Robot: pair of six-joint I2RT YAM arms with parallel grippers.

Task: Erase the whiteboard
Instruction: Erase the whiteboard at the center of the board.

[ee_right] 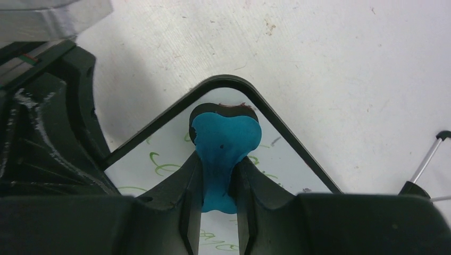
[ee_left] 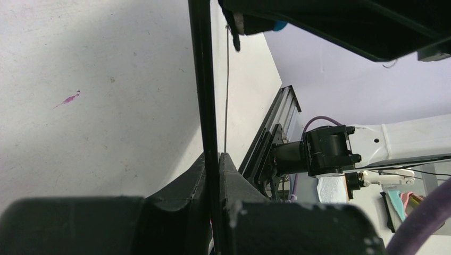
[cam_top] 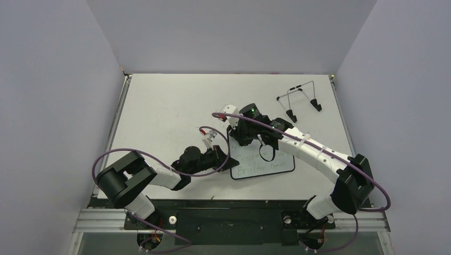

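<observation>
The whiteboard (cam_top: 276, 165) is held up off the table near its middle, with green handwriting on it. My left gripper (cam_top: 226, 160) is shut on its left edge. In the left wrist view the thin black rim (ee_left: 205, 79) runs straight up from between the left gripper's (ee_left: 218, 160) closed fingers. My right gripper (cam_top: 237, 137) hovers over the board's far left corner, shut on a blue bone-shaped eraser (ee_right: 224, 139). In the right wrist view the eraser's head rests inside the rounded corner of the whiteboard (ee_right: 159, 159), beside green strokes, with the right gripper (ee_right: 219, 172) pinching its waist.
A thin wire stand with black feet (cam_top: 300, 99) sits at the far right of the table; one leg of the wire stand (ee_right: 425, 164) shows in the right wrist view. Grey walls close in the table on three sides. A small purple mark (ee_left: 69, 99) is on the tabletop.
</observation>
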